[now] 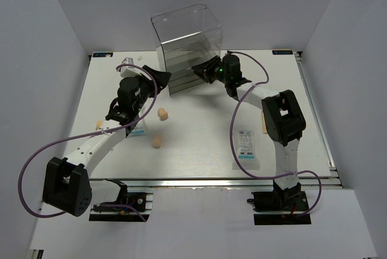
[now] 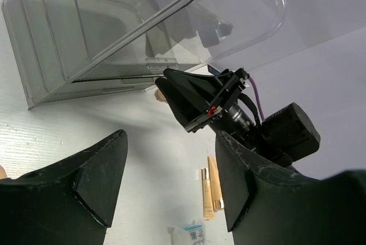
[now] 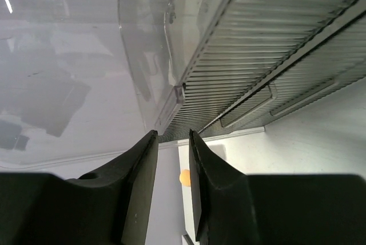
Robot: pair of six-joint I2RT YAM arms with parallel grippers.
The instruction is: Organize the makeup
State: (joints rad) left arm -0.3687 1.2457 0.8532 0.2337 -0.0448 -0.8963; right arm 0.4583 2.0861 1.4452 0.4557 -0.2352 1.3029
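Note:
The top view shows two peach sponges (image 1: 162, 114) (image 1: 156, 141) on the table, and a third (image 1: 100, 124) peeks out beside my left arm. One sachet (image 1: 246, 142) lies front right; another (image 1: 136, 131) is partly under the left arm. The beige stick (image 2: 205, 190) and tube (image 2: 215, 185) lie side by side in the left wrist view. My left gripper (image 1: 158, 77) (image 2: 170, 136) is wide open and empty, left of the clear drawer box (image 1: 187, 35). My right gripper (image 1: 201, 70) (image 3: 173, 133) is at the box's lower front edge, jaws a narrow gap apart with nothing between them.
The drawer box (image 2: 114, 33) (image 3: 257, 56) leans tilted at the back centre. A small white object (image 1: 128, 60) lies at the back left. Purple cables loop from both arms. Grey walls close in the table on three sides.

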